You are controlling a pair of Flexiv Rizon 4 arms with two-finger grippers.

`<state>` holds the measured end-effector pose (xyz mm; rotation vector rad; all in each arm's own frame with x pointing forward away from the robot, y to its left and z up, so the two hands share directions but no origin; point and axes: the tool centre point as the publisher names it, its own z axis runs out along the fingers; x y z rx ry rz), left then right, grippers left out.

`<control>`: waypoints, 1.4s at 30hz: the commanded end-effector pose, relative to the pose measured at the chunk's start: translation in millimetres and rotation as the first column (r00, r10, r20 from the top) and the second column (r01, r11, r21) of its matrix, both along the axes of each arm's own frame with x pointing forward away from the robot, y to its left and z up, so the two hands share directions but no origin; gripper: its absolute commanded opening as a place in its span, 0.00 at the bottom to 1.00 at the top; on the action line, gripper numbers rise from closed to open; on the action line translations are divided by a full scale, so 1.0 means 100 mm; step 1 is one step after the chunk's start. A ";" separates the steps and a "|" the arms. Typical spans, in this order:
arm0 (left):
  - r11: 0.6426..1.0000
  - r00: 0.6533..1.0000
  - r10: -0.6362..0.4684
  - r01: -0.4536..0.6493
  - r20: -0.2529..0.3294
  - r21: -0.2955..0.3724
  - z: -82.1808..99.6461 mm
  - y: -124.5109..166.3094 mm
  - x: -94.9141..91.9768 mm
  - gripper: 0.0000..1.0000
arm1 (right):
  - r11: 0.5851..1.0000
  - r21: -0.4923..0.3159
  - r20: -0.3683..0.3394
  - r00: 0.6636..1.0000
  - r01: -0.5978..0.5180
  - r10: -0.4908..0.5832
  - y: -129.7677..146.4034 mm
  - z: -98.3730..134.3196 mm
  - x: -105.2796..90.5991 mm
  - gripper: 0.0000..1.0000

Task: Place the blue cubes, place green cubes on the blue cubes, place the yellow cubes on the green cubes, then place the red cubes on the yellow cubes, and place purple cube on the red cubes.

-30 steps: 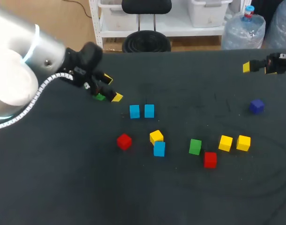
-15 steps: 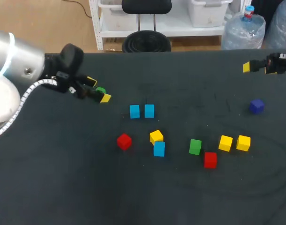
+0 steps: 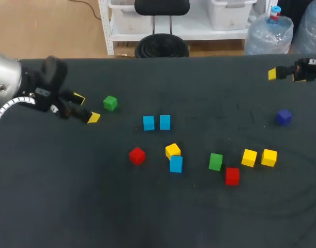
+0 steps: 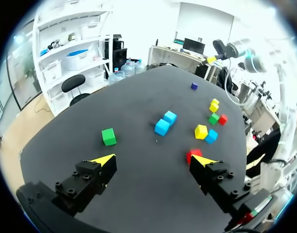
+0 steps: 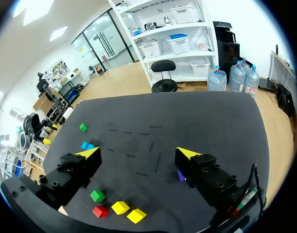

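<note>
A lone green cube lies on the table just ahead of my open left gripper, clear of its fingers. Two blue cubes sit side by side at the middle. Nearer lie a red cube, and a yellow cube touching a third blue cube. To the right lie a second green cube, a red cube and two yellow cubes. The purple cube lies below my open, empty right gripper.
The dark table has bare room across its front and left. Its far edge runs close behind both grippers.
My left arm has pulled back to the left, away from the green cube that stood between its open fingers. The cube stays where it was. The right arm has not moved.
</note>
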<state>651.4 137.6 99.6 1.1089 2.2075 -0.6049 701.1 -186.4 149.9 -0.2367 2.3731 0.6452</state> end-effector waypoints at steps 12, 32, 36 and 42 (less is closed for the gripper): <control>0.994 0.997 0.031 -0.038 -0.067 -0.104 0.10 0.09 -0.08 1.00 | 1.000 -0.004 0.001 1.000 0.005 -0.005 0.01 0.00 -0.01 1.00; 0.994 0.997 0.031 -0.038 -0.067 -0.104 0.10 0.09 -0.08 1.00 | 0.995 0.052 0.000 0.996 -0.086 0.087 0.13 -0.10 -0.07 1.00; 0.994 0.997 0.031 -0.038 -0.067 -0.104 0.10 0.09 -0.08 1.00 | 0.971 0.039 -0.033 0.971 -0.235 0.236 0.43 -0.16 -0.21 1.00; 0.994 0.997 0.031 -0.038 -0.067 -0.104 0.10 0.09 -0.08 1.00 | 0.886 0.039 -0.081 0.883 -0.461 0.463 0.94 -0.23 -0.57 1.00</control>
